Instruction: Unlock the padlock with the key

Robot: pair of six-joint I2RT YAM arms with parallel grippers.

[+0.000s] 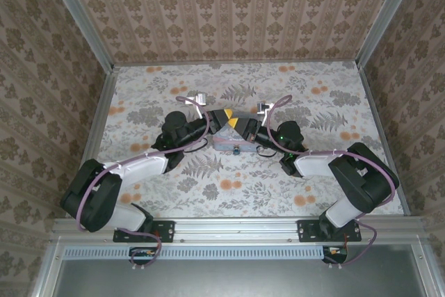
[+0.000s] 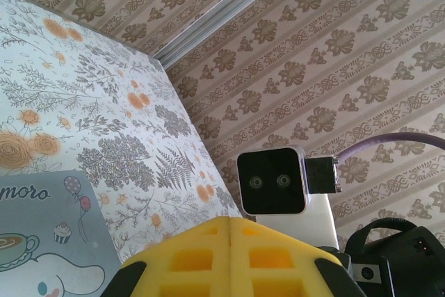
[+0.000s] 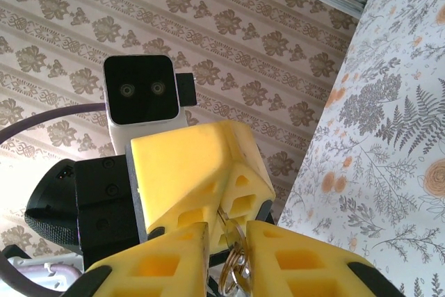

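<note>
Both arms reaching inward, left gripper (image 2: pixel 229 229) closed tight, right gripper (image 3: pixel 228 241) part open

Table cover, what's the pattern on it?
Grey ferns and leaves with orange flowers on a white table cover, best seen in the left wrist view.

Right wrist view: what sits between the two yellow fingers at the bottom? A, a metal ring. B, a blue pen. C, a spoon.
A: a metal ring, with the key on it, sits between the right gripper's fingers.
</note>
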